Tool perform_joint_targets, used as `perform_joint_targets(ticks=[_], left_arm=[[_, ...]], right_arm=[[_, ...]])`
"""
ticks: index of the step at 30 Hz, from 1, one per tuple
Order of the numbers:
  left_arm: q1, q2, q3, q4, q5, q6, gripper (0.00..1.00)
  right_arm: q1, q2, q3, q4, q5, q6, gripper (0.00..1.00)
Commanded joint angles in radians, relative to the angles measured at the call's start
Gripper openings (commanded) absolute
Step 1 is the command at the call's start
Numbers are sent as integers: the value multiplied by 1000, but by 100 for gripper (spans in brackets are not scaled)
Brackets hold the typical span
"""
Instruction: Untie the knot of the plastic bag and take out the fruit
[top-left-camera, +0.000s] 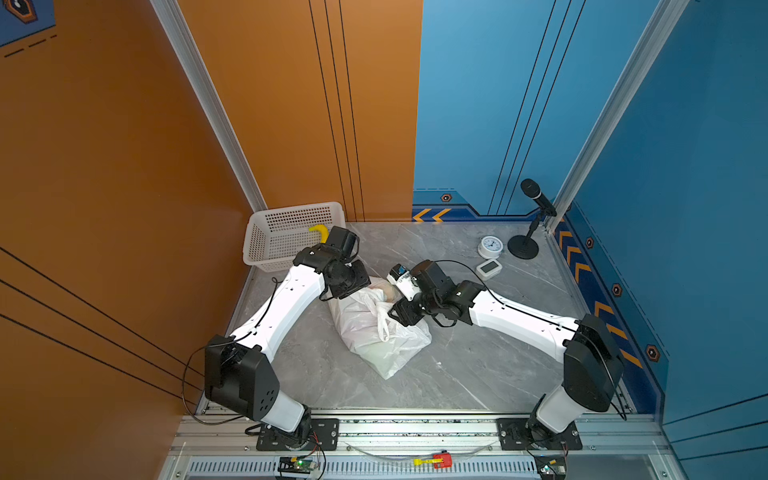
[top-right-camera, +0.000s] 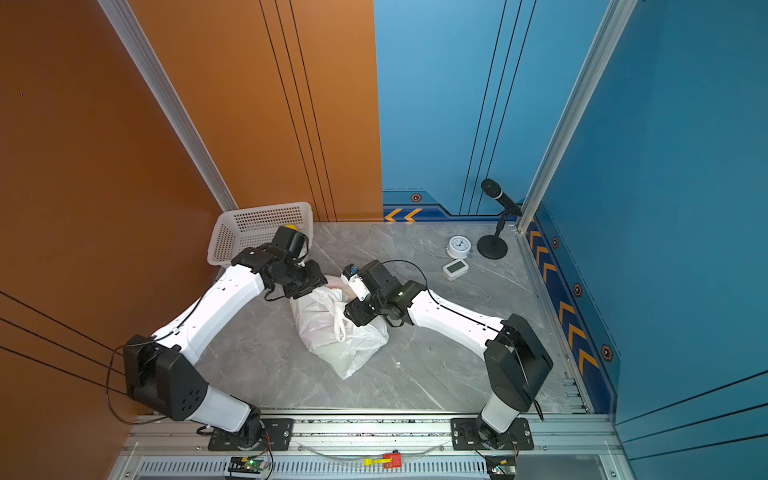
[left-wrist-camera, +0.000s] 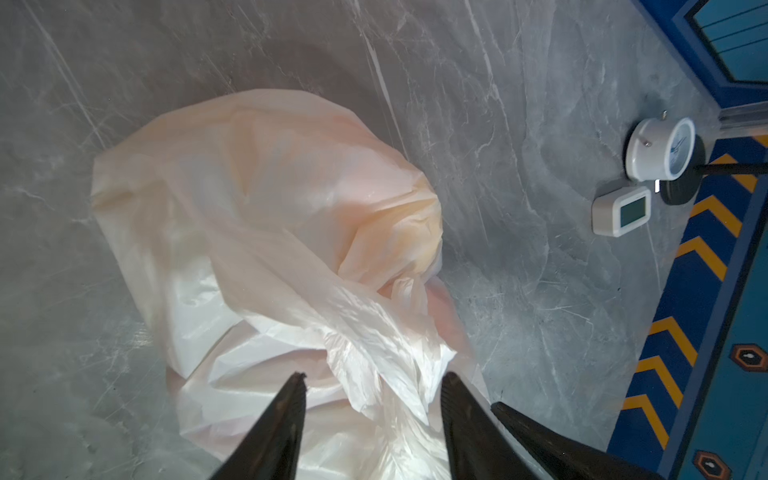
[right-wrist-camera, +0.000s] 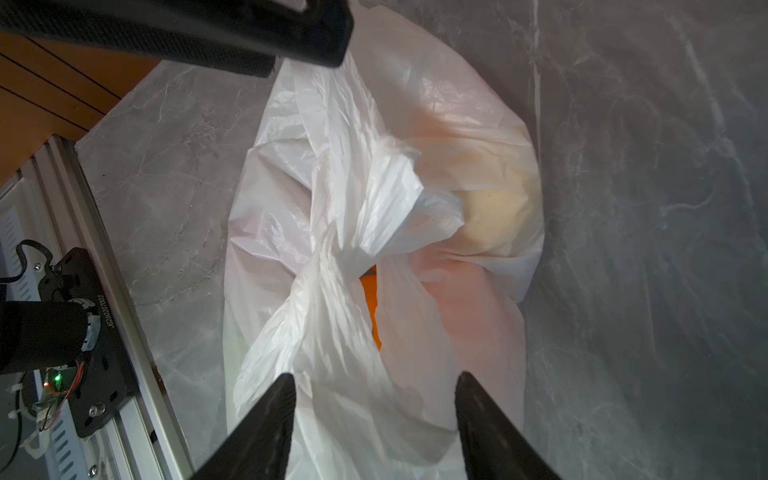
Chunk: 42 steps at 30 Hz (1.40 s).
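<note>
Plastic bag (top-left-camera: 376, 336): crumpled white thing, sitting mid-counter (top-left-camera: 478, 374) between the two arms
Knot (right-wrist-camera: 332, 262): handles twisted together, looks tied
Fruit (right-wrist-camera: 371, 303): sliver of orange peeking through a gap, otherwise just tints behind plastic
Left hand (left-wrist-camera: 374, 376): fingers spread, bag fold between them, not pinched
Right hand (right-wrist-camera: 374, 376): spread too, right over the twist
Basket (top-left-camera: 286, 237): back corner, banana (top-left-camera: 319, 231) inside

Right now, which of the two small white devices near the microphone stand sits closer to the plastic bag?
The rectangular one with the screen; the round dial clock stands farther back, beside the microphone stand.
</note>
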Motion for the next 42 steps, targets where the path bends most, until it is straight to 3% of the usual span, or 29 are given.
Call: perform_joint_targets(ticks=[1,5,10,18,23,33,42], left_arm=[[-16,33,3,12,22,-6,57],[-19,72,0,17,51,9,57],[-25,99,-12,50,76,-3,53],[-25,142,-3,71,89,-9,15],[-19,166,38,71,99,-13,1],[26,218,166,70,134,-12,0],[61,260,257,71,167,-9,0]], right_arm=[[-12,34,48,34,-59,-13,63],[-15,72,70,16,-86,0,54],[-14,90,73,23,-100,24,32],[-7,84,67,27,-97,19,18],[0,60,51,27,-85,6,11],[27,-57,-55,103,-121,-27,4],[73,-179,-176,146,-97,-131,2]])
